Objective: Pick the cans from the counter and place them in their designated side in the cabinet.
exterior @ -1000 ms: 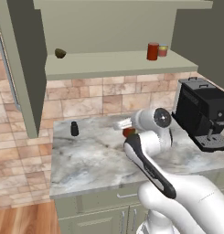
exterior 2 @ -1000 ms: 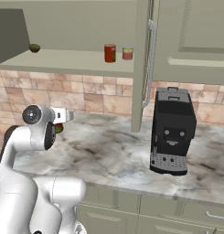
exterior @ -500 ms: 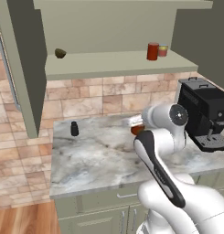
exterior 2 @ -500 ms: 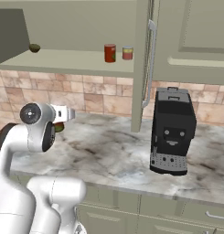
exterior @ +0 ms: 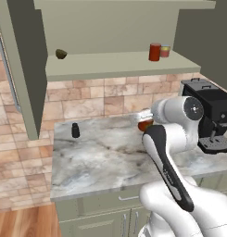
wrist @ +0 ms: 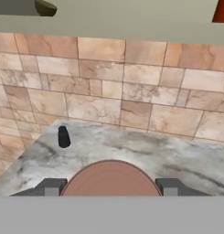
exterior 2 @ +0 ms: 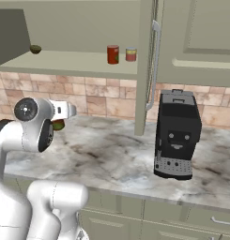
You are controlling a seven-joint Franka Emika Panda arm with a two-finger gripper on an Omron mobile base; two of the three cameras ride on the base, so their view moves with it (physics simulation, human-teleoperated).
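The gripper (wrist: 111,185) was clamped on a red can (wrist: 111,178), held above the counter (exterior: 101,157) near the back wall; another can (exterior: 154,52) stood on the cabinet (exterior: 119,62) shelf. The can looked rigid, light and smooth (likely slippery), best gripped mid-body. Compared with a second earlier, the arm had swung rightward, carrying the can.

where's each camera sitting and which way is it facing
Left base view: behind the arm's left, facing the marble counter and olive wall cabinet; white arm lower right.
Right base view: behind its right, same counter, black coffee machine; arm lower left.
Hand view: on the hand, facing the tiled wall; gripper shut on a red can.
Shared: red can on the shelf.
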